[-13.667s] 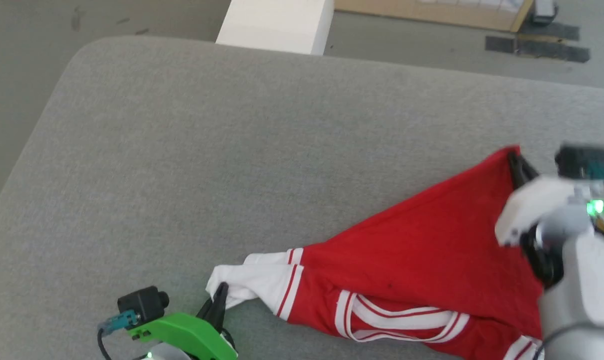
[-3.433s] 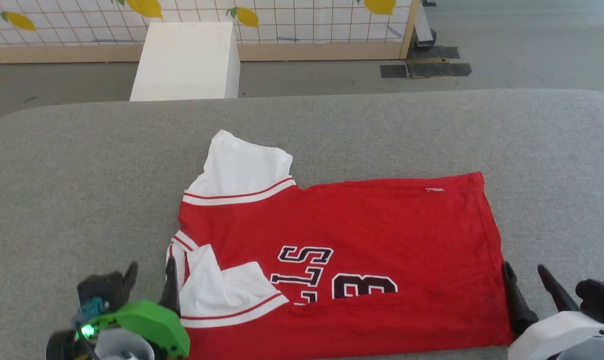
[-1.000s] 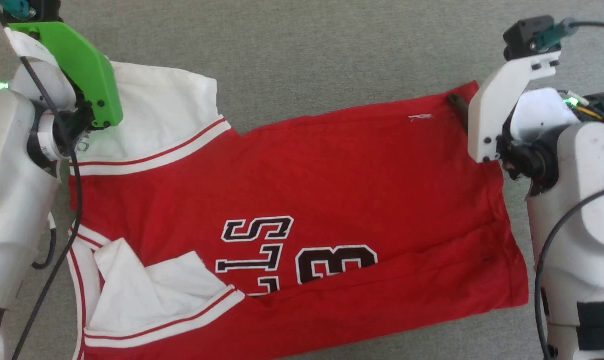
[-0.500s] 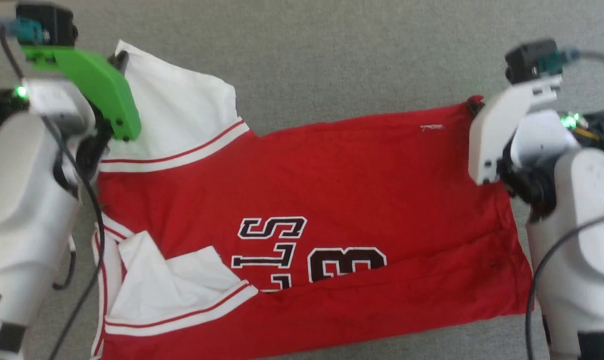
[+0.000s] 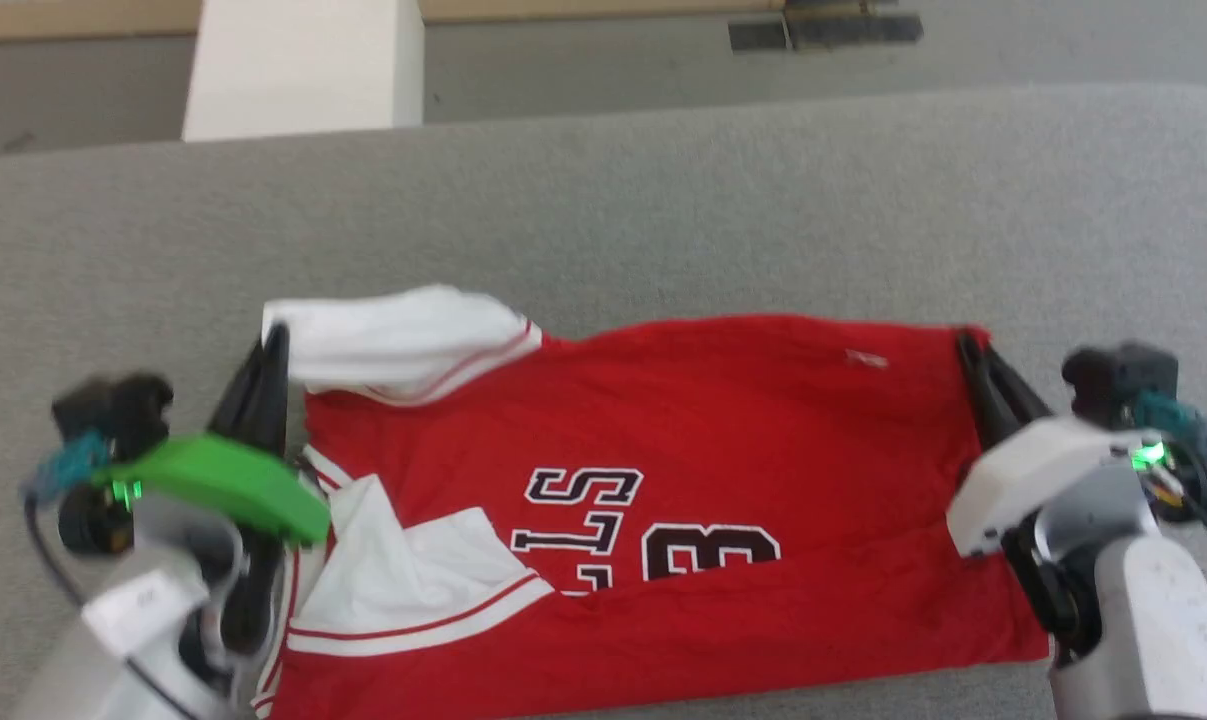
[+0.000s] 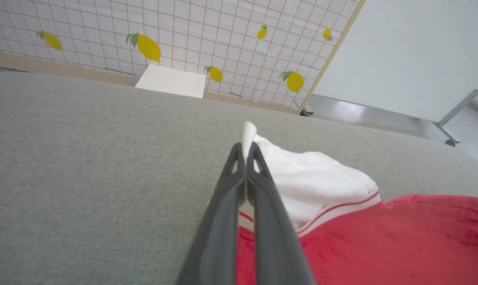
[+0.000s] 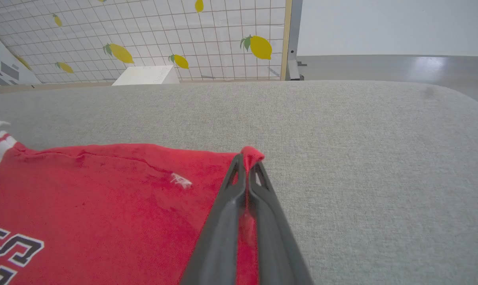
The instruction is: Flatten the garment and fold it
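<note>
Now the big grey tabletop [image 5: 663, 200] runs across the whole head view. The camera has tipped up since half a second ago, so the far edge and the floor behind it show.

The garment [image 5: 723, 420] lies on the near part of the tabletop, spread wide between the two arms. Its near edge is folded over in a long red flap. Its near left corner is cut off by the edge of the picture. The far white sleeve [image 5: 403, 340] lay flat a moment ago, and now it is lifted and curled over on itself.

A white box [image 5: 303, 60] stands on the floor behind the tabletop. A screen with yellow lemons [image 6: 183, 35] stands behind that.

The left gripper [image 5: 276, 340] has its jaws closed tight on the tip of the far white sleeve. The right gripper [image 5: 963, 340] has its jaws pinched on the far right corner of the red cloth. A second ago those jaws stood open at that corner.

The near white sleeve [image 5: 413, 580] is crumpled on top of the red.

Black letters with white edges [image 5: 583, 486] lie sideways. An S and an L can be read, with a 3 next to them. The rest is hidden under the red flap, so the number may be 13, but I cannot tell.

A tiny white mark [image 5: 866, 357] sits near the far edge, too small to read.
</note>
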Robot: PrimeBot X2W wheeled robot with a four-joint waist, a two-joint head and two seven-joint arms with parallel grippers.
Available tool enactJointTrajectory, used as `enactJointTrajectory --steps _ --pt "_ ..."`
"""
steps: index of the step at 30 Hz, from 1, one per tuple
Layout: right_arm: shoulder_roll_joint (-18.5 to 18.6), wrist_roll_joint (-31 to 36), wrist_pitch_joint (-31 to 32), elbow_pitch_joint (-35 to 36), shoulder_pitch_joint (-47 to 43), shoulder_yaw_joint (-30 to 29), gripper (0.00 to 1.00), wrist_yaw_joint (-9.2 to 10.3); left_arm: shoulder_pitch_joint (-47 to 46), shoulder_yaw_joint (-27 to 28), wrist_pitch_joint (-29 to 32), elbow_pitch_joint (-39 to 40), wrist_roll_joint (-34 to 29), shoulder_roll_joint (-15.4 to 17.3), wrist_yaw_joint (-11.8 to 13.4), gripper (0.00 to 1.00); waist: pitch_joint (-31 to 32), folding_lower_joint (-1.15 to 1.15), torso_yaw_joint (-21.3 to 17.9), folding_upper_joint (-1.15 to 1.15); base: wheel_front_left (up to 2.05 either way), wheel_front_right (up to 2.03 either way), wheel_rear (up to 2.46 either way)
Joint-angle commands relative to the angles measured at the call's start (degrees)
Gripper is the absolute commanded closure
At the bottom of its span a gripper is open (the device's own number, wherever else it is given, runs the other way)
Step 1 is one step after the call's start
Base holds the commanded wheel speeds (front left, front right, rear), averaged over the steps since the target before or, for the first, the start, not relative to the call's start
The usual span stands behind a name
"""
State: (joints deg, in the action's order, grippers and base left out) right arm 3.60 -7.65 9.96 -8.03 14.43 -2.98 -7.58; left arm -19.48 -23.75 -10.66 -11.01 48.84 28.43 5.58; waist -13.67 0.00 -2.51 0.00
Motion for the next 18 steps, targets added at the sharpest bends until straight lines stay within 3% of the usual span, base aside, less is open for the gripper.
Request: enactJointTrajectory --steps 1,9,18 --pt "-0.15 -0.08 -0.51 -0.37 -1.59 -0.65 1.0 0.09 2.92 1.03 -0.87 1.4 1.57 -0.67 0.5 1.0 4.08 0.0 2.08 0.0 0.0 0.0 0.0" --pt "0.83 0.93 4.07 -1.86 -6.18 -3.32 1.0 0.09 15.53 1.24 -0.86 7.07 4.95 -0.75 2.53 1.0 5.54 0.0 3.65 0.0 0.0 0.0 0.0" --pt "6.05 2.0 20.43 -4.45 -8.21 -1.47 1.0 0.09 22.87 -2.95 3.16 6.48 6.52 -0.23 1.51 1.0 5.61 0.0 5.02 0.0 0.0 0.0 0.0"
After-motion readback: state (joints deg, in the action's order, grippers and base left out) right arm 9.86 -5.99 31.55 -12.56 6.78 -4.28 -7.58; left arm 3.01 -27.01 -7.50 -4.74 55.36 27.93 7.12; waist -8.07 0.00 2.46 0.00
